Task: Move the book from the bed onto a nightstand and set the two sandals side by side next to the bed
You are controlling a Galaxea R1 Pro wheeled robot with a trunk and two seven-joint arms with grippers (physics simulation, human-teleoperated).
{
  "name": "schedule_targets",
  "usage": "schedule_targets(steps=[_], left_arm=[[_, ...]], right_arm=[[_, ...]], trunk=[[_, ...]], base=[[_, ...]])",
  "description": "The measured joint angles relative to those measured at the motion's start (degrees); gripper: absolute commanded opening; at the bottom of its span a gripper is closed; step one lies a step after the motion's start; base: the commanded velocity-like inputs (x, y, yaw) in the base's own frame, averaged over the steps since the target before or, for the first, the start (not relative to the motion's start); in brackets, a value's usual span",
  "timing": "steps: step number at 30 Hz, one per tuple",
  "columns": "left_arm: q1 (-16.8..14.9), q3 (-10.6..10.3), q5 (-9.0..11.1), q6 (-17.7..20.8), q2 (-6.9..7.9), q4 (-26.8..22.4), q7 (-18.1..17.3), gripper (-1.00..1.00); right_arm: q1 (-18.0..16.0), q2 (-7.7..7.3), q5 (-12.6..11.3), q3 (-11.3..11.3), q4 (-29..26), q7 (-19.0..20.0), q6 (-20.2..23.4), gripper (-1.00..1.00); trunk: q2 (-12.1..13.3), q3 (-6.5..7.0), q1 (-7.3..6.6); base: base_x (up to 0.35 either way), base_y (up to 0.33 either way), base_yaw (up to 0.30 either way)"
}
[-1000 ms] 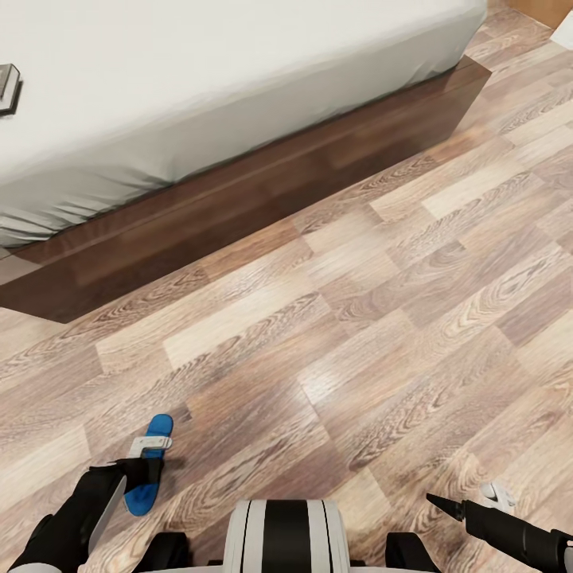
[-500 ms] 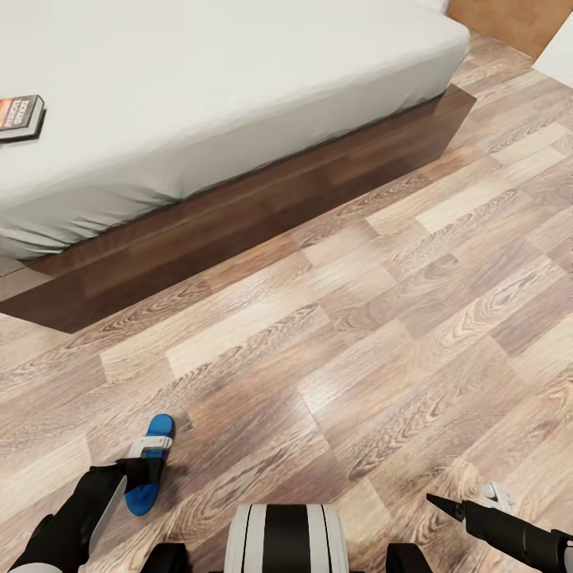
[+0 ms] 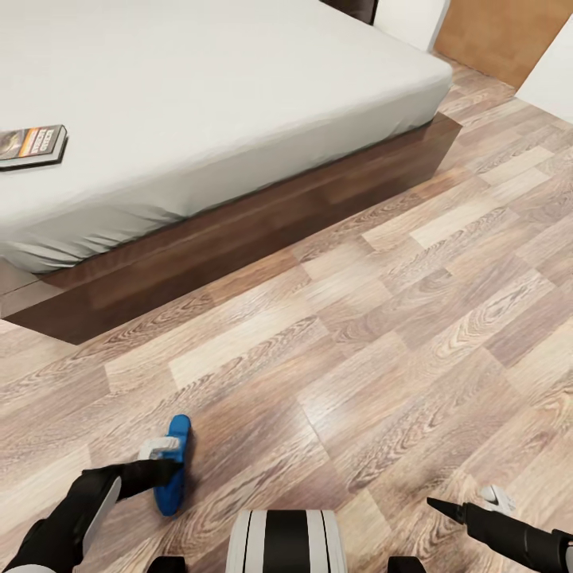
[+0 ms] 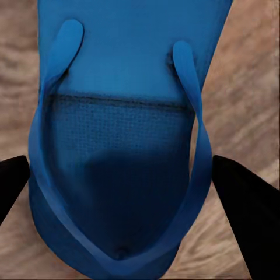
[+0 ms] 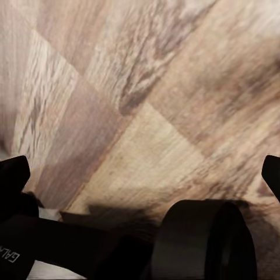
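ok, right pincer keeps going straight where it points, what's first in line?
Most likely bare wood-plank floor: the right pincer stands open and angled down at planks. Depth is unclear.

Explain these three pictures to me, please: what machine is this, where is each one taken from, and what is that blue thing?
This is a wheeled robot with two arms in a computer simulation, steered by a person. The big picture comes from a camera on its head, looking down over both arms. The other two come from cameras near each arm's pincer, looking along its two fingers.

Ahead stands a bed with a grey mattress, and a small book lies on it. The floor is wood planks.

The blue thing is a sandal. In the head view the left pincer is on it; the left wrist picture shows the sandal close up, between the two black fingers, with floor beyond. Whether they actually squeeze it I cannot tell.

The right pincer holds nothing; its picture shows floor between spread fingertips.
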Motion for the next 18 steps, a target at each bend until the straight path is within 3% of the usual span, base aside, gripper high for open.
schedule_targets(steps=[3,5,9,15,18], left_arm=[[0.1,0.0,0.2,-0.3,1.60,3.5,-9.4,-1.00],[0.3,0.0,0.3,-0.5,2.05,4.8,-13.7,-1.00],[0.5,-0.1,0.4,-0.6,2.18,5.4,-15.4,-1.00],[0.7,0.1,0.9,-0.5,2.27,5.7,-16.7,-1.00],[0.7,1.8,1.7,-0.5,2.36,6.0,-18.9,-1.00]], right_arm=[[0.0,-0.03,-0.1,-0.1,0.0,0.0,1.1,1.00],[0.0,-0.08,-0.1,-0.2,0.0,0.0,1.5,1.00],[0.0,-0.12,-0.1,-0.2,0.0,0.0,1.6,1.00],[0.0,-0.13,-0.1,-0.2,-0.1,0.0,1.7,1.00],[0.0,-0.13,-0.1,-0.2,-0.1,0.0,1.7,1.00]], trunk=[[0.0,0.00,0.00],[0.0,0.01,0.00],[0.0,0.01,0.00],[0.1,1.33,-0.16],[0.1,1.99,-0.23]], base=[[0.000,0.000,0.000],[0.000,0.000,0.000],[0.000,0.000,0.000],[0.000,0.000,0.000],[0.000,0.000,0.000]])
